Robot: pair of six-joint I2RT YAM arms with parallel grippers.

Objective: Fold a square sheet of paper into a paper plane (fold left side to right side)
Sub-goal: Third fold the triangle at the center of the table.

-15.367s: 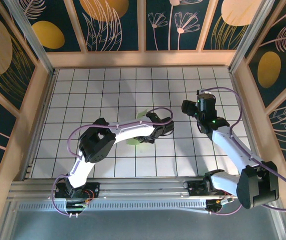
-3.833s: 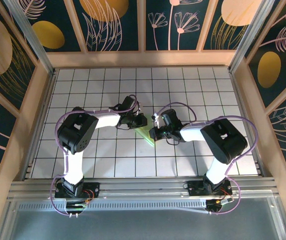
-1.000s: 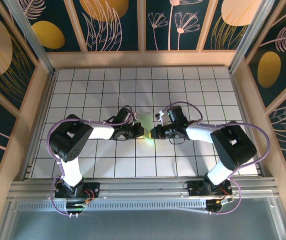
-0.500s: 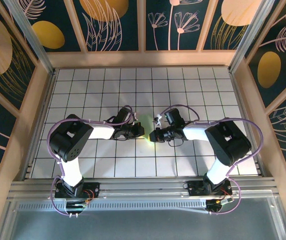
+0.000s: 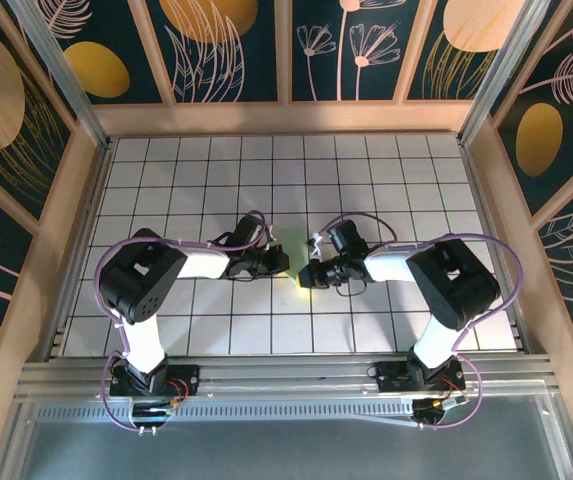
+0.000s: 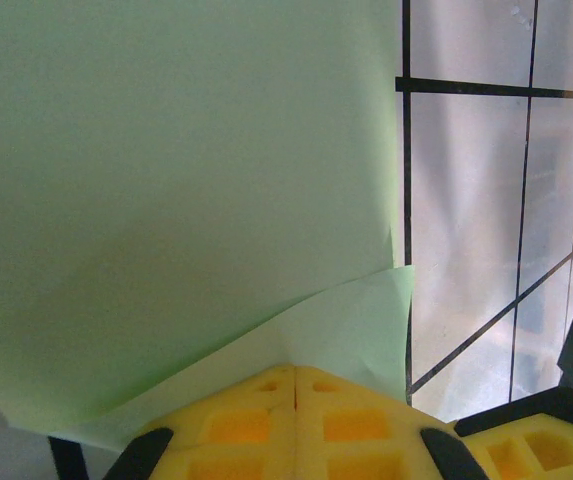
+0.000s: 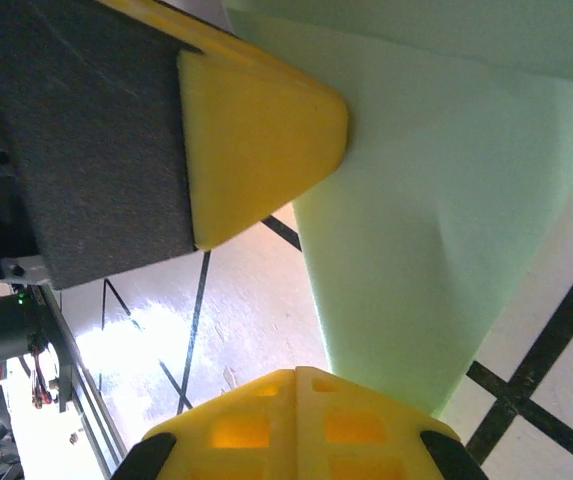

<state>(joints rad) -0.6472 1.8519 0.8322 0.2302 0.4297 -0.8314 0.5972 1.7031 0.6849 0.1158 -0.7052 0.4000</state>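
Note:
The pale green sheet of paper (image 5: 293, 246) lies folded in layers on the white grid tiles between my two grippers. In the left wrist view the paper (image 6: 176, 180) covers most of the frame, with a lower layer's corner sticking out at the right. My left gripper (image 6: 296, 372) is shut, its yellow tips resting on the paper's near edge. My right gripper (image 7: 297, 374) is also shut, its tips at the narrow end of the paper (image 7: 436, 230). From above, the left gripper (image 5: 284, 263) and right gripper (image 5: 307, 276) nearly meet.
The other arm's yellow fingertip (image 7: 256, 130) presses on the paper's edge in the right wrist view. White tiles with black grid lines (image 5: 206, 170) spread all round. Wooden walls (image 5: 286, 118) with dark patterned panels enclose the table.
The right gripper has come down and moved left and nearer, closing on the left gripper. Less of the paper shows from above. The left arm has drawn back to the left and turned.

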